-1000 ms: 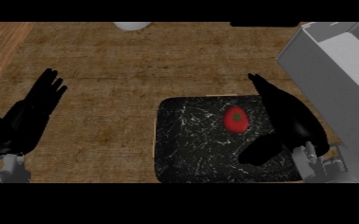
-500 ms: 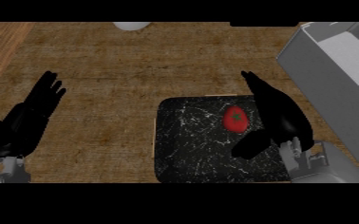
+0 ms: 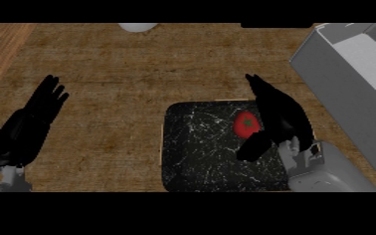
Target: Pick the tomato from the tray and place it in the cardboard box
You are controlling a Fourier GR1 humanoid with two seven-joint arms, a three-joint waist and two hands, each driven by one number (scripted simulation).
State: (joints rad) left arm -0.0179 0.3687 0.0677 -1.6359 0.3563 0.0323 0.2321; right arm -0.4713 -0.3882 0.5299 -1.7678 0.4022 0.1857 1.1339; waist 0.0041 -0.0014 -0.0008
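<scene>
worktop (image 3: 132, 74): carries tray near its front edge, cardboard box at right edge
cardboard box (image 3: 345, 79): open top, near the tray, short carry
tray (image 3: 198, 159): holds tomato (image 3: 246, 124), right half
right hand (image 3: 279, 117): fingers apart, beside tomato, thumb below, set to close
left hand (image 3: 33, 122): fingers straight, resting at left edge

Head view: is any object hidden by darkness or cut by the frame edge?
Head view: the right robot hand is black over the black tray, so its outline is hard to follow there; the red tomato stands out clearly beside it; the grey box is cut by the right edge; a white object is cut by the top.
</scene>
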